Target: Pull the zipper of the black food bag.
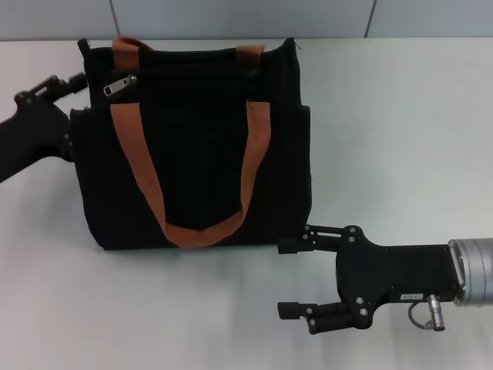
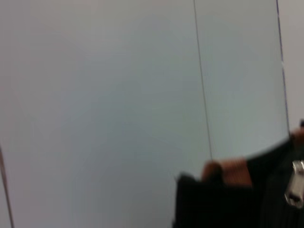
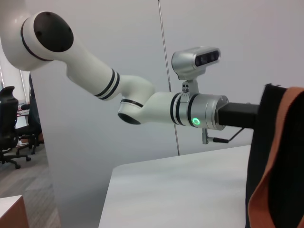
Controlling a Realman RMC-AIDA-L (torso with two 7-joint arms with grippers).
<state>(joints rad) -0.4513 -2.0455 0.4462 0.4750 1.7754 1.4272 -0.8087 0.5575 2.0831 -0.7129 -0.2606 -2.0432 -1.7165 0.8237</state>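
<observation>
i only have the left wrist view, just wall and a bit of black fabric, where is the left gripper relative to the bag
Observer: The left gripper sits at the upper left corner of the black bag, beside it.
Operator: where's the zipper
Observer: The silver zipper pull lies near that same corner, just right of the gripper.
Operator: and the right arm
Observer: The right gripper is by the bag's lower right corner, jaws open, holding nothing.

A big white table [image 1: 400,131] holds one thing. The black food bag [image 1: 196,146] lies flat on it, toward ten o'clock from the table's middle. Its two orange-brown straps [image 1: 142,169] lie on top of the bag, looping toward six o'clock.
</observation>
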